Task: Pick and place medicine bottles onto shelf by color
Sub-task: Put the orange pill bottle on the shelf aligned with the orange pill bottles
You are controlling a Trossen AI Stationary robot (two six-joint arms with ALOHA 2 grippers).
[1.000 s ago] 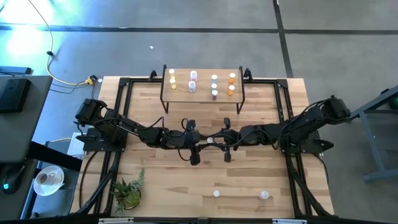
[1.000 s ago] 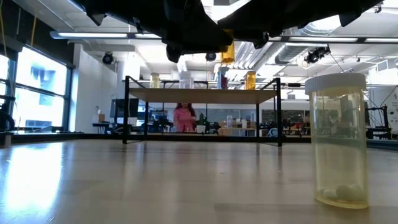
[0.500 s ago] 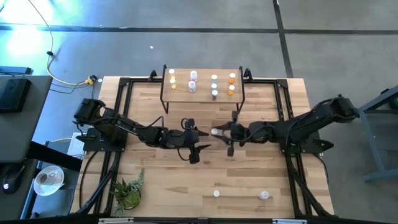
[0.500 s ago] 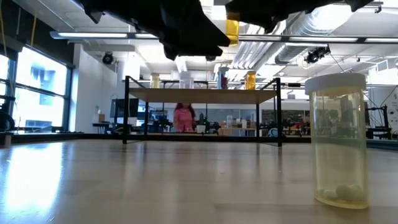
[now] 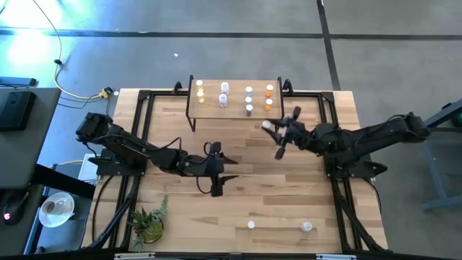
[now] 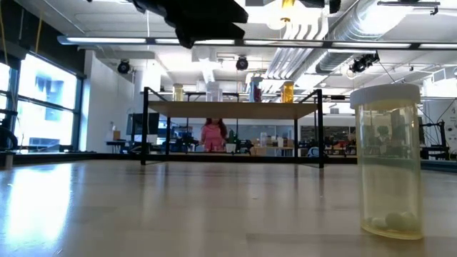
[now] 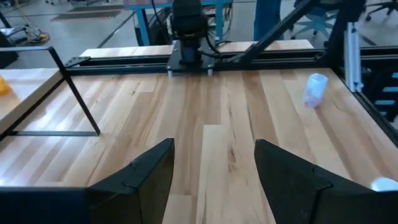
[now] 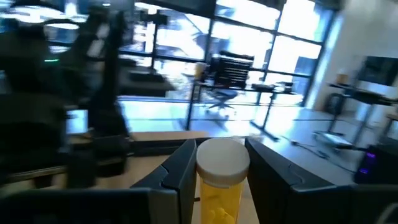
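Across the table [image 5: 303, 209], largest first: the shelf [image 5: 235, 108] stands at the far edge, centred, with about nine medicine bottles [image 5: 223, 100] in rows on top. Near the table's middle, the left claw [image 5: 221, 169] hangs with fingers [image 7: 146, 177] spread wide, holding nothing. Just off the shelf's near right corner, the right claw [image 5: 273, 133] is lifted, clamped on an orange bottle [image 8: 222, 183] with a white cap. Two more bottles [image 5: 307, 227] lie along the near edge.
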